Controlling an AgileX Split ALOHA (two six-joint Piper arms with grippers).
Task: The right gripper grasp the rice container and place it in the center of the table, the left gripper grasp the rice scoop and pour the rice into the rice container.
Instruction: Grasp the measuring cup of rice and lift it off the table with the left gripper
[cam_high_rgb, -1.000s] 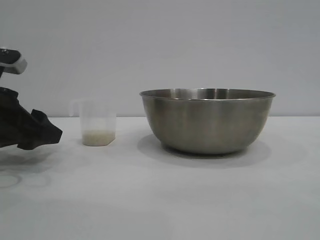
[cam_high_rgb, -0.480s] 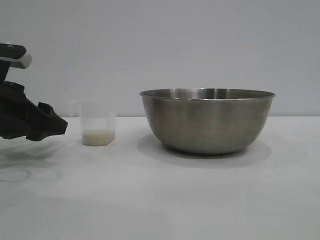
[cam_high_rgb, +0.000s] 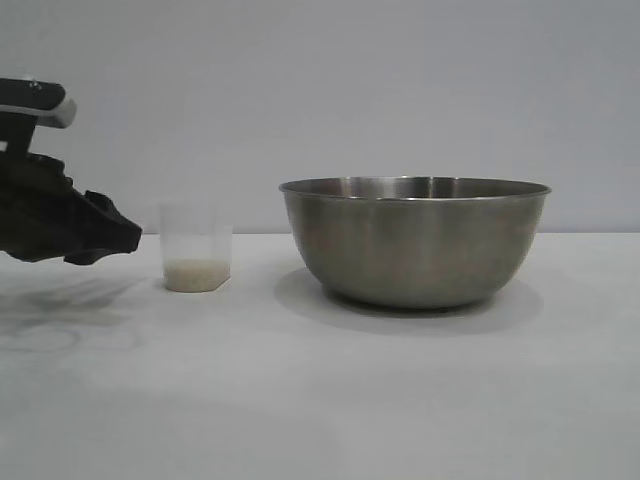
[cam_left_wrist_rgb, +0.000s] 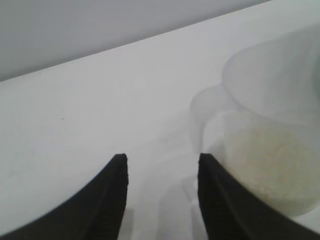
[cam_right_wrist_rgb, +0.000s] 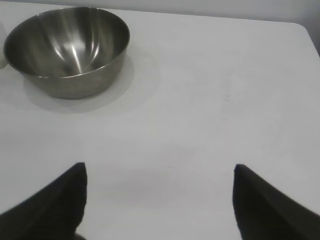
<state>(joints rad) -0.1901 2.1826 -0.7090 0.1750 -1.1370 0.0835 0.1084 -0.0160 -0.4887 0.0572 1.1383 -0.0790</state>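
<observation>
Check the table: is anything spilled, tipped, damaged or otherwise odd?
Nothing stands out. The scoop stands upright with its rice inside, and no grains show on the table. The bowl sits level and empty. The left tool hangs beside the scoop, holding nothing.

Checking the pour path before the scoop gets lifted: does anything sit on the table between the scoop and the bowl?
Nothing visible does. The scoop stands upright with rice in its bottom, and only bare table lies between it and the bowl. The left pincer is at the scoop's far side, away from the bowl.
</observation>
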